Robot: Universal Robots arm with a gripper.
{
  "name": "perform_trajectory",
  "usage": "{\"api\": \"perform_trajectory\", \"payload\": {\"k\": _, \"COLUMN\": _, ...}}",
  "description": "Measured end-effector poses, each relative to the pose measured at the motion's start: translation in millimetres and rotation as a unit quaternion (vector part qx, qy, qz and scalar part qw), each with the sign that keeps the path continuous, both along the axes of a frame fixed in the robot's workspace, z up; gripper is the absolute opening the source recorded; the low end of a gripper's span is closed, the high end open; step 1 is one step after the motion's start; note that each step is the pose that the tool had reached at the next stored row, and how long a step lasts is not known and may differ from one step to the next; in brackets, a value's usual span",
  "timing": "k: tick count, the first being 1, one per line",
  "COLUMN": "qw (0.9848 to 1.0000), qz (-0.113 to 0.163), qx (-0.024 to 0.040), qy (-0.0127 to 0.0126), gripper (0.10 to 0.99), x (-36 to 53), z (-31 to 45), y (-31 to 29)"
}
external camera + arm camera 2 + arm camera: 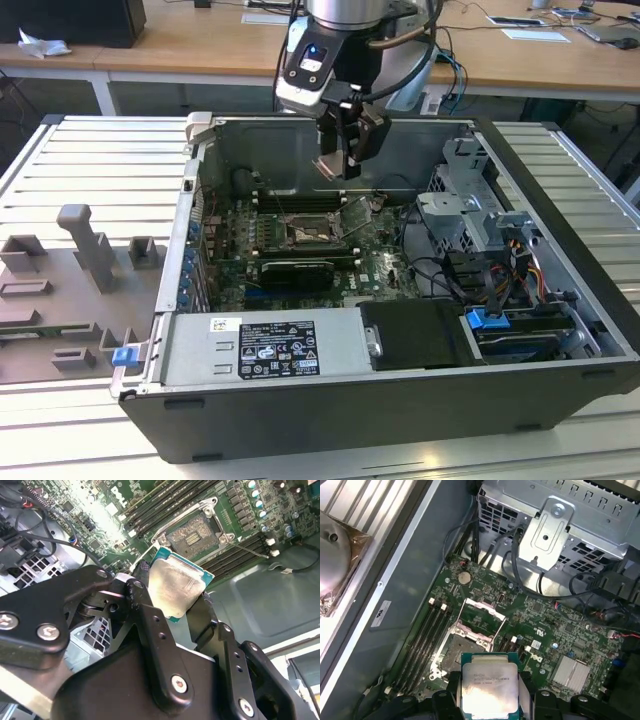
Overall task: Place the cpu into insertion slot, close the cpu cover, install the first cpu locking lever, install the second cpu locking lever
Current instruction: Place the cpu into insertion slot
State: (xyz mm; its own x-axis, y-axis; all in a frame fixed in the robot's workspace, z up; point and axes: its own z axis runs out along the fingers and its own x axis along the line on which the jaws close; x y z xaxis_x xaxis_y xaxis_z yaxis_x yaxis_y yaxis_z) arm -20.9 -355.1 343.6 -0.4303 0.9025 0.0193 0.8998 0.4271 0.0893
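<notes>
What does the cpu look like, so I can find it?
Inside the big open computer case, above the green circuit board, hangs the robot's black tool. The cpu is the small square chip gripped in it; its dull silver top and teal rim set it apart from the dark insertion slot below.

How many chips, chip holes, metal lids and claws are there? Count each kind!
small square chip with a pale silver-grey metal top: 1, held in the claw
square dark socket with a metal rim: 1, empty
thin silvery metal frame cover: 1, open
black claw: 1
Total: 4
</notes>
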Motion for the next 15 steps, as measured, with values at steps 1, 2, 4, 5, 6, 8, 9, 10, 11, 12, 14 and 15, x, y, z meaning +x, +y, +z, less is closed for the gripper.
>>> {"api": "perform_trajectory", "payload": {"k": 1, "qw": 1.0000, "qz": 0.000, "qx": 0.0000, "qy": 0.0000, "gripper": 0.541, "x": 0.0, "z": -1.5, "y": 0.0}}
{"api": "perform_trajectory", "payload": {"k": 2, "qw": 1.0000, "qz": -0.001, "qx": 0.0000, "qy": 0.0000, "gripper": 0.541, "x": 0.0, "z": -2.4, "y": 0.0}}
{"api": "perform_trajectory", "payload": {"k": 4, "qw": 1.0000, "qz": -0.006, "qx": -0.0001, "qy": 0.0000, "gripper": 0.541, "x": 0.0, "z": -4.1, "y": 0.0}}
{"api": "perform_trajectory", "payload": {"k": 5, "qw": 0.9999, "qz": -0.017, "qx": 0.0000, "qy": 0.0000, "gripper": 0.541, "x": 0.0, "z": -5.2, "y": 0.0}}
{"api": "perform_trajectory", "payload": {"k": 6, "qw": 0.9996, "qz": -0.028, "qx": 0.0000, "qy": 0.0000, "gripper": 0.541, "x": 0.0, "z": -6.3, "y": 0.0}}
{"api": "perform_trajectory", "payload": {"k": 8, "qw": 0.9988, "qz": -0.049, "qx": 0.0000, "qy": 0.0000, "gripper": 0.541, "x": 0.0, "z": -8.9, "y": 0.0}}
{"api": "perform_trajectory", "payload": {"k": 9, "qw": 0.9985, "qz": -0.055, "qx": 0.0000, "qy": 0.0000, "gripper": 0.541, "x": 0.1, "z": -9.9, "y": 0.0}}
{"api": "perform_trajectory", "payload": {"k": 10, "qw": 0.9983, "qz": -0.058, "qx": 0.0000, "qy": 0.0001, "gripper": 0.541, "x": 0.0, "z": -10.4, "y": 0.0}}
{"api": "perform_trajectory", "payload": {"k": 11, "qw": 0.9982, "qz": -0.060, "qx": 0.0000, "qy": 0.0000, "gripper": 0.541, "x": 0.0, "z": -10.9, "y": 0.0}}
{"api": "perform_trajectory", "payload": {"k": 12, "qw": 0.9981, "qz": -0.062, "qx": 0.0000, "qy": 0.0000, "gripper": 0.541, "x": 0.0, "z": -11.5, "y": 0.0}}
{"api": "perform_trajectory", "payload": {"k": 14, "qw": 0.9979, "qz": -0.065, "qx": 0.0000, "qy": 0.0000, "gripper": 0.541, "x": 0.0, "z": -12.3, "y": 0.0}}
{"api": "perform_trajectory", "payload": {"k": 15, "qw": 0.9978, "qz": -0.066, "qx": 0.0000, "qy": 0.0001, "gripper": 0.541, "x": 0.0, "z": -12.6, "y": 0.0}}
